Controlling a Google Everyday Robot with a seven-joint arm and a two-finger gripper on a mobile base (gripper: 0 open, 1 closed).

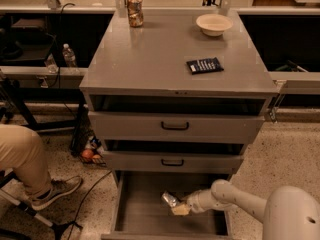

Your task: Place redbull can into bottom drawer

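The redbull can [169, 199] is a slim silver can, tilted, just above the floor of the open bottom drawer [142, 211], near its middle. My gripper [178, 205] reaches in from the right on a white arm and is shut on the can. The drawer is pulled out, with a flat grey floor and low sides. The two upper drawers with black handles [175, 126] are pushed in.
On the cabinet top stand a reddish-gold can [134, 10], a white bowl [214, 24] and a dark flat packet [205, 65]. A seated person's leg and shoe [47, 191] are at the left. Cables and small items [90, 155] lie by the cabinet's left foot.
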